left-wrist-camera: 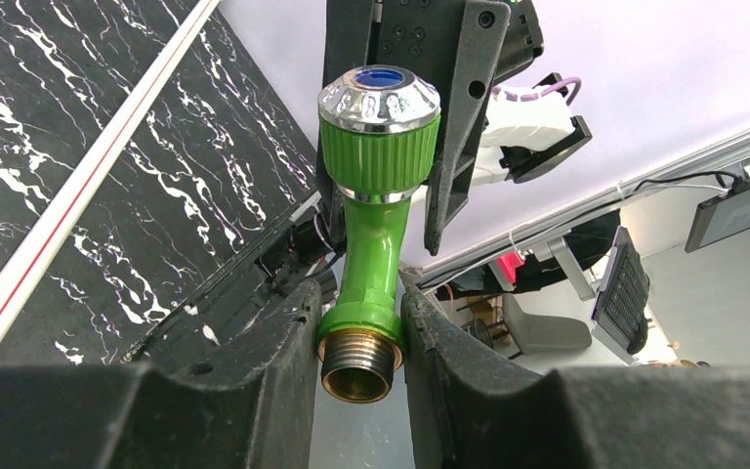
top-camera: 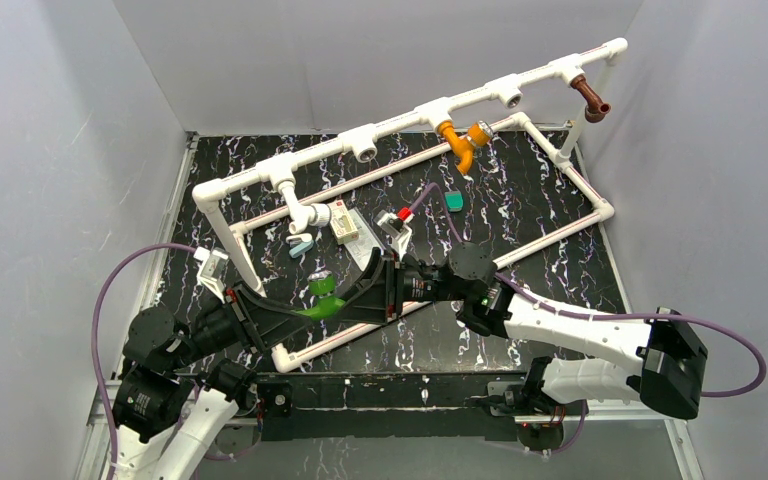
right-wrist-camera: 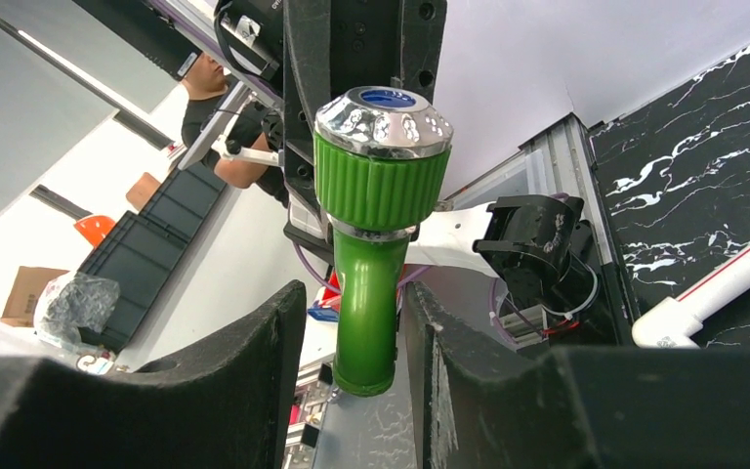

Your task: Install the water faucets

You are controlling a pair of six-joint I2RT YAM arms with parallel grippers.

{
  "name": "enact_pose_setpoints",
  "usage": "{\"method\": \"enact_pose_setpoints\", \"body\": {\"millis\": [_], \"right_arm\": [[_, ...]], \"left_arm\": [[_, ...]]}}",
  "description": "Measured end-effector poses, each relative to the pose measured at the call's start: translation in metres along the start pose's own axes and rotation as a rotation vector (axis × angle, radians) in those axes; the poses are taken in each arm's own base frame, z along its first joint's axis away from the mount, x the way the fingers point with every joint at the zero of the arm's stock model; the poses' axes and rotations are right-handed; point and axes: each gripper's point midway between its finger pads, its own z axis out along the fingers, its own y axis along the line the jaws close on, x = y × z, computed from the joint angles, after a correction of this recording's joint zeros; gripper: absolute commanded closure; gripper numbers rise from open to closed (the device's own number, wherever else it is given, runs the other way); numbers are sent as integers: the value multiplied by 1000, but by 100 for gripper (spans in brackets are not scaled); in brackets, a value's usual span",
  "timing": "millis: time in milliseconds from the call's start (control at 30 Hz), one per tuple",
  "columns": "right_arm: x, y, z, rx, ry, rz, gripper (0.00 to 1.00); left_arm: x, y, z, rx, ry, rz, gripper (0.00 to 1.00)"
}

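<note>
A bright green water faucet (top-camera: 322, 296) with a chrome-capped knob hangs above the mat between both grippers. My left gripper (left-wrist-camera: 359, 293) is shut on its collar just above the brass thread (left-wrist-camera: 356, 363). My right gripper (right-wrist-camera: 354, 293) stands open around the green spout (right-wrist-camera: 366, 313), with a gap showing on one side. In the top view the left gripper (top-camera: 305, 312) comes in from the left and the right gripper (top-camera: 347, 298) from the right. An orange faucet (top-camera: 458, 142), a brown faucet (top-camera: 591, 99) and a white faucet (top-camera: 307, 216) hang on the white pipe (top-camera: 410, 117).
The pipe frame's lower rails (top-camera: 550, 238) cross the black marbled mat (top-camera: 520, 200). A small flat teal piece (top-camera: 454, 201) lies on the mat, and a white block (top-camera: 345, 226) sits near the white faucet. Grey walls close in on both sides.
</note>
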Motion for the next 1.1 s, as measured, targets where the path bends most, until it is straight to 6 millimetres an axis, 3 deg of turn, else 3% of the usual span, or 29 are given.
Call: {"method": "enact_pose_setpoints", "body": {"millis": [200, 367, 400, 433, 667, 933, 1033, 1100], "right_arm": [[-1, 2, 0, -7, -5, 1, 61], [-1, -1, 1, 1, -3, 9, 80], [0, -2, 1, 3, -3, 15, 94], [-1, -2, 1, 4, -3, 15, 99], [-1, -5, 1, 22, -5, 4, 99], [-1, -8, -2, 59, -9, -24, 99], [-1, -9, -5, 80, -13, -38, 99], [-2, -9, -8, 96, -19, -52, 99]], "left_arm": [[0, 0, 0, 0, 0, 0, 100], [0, 0, 0, 1, 1, 1, 100], [0, 0, 0, 1, 1, 0, 100], [0, 0, 0, 0, 1, 0, 100], [1, 2, 0, -5, 4, 0, 98], [2, 6, 1, -22, 12, 5, 41], [0, 7, 1, -38, 9, 10, 28], [-3, 6, 1, -46, 6, 22, 25]]}}
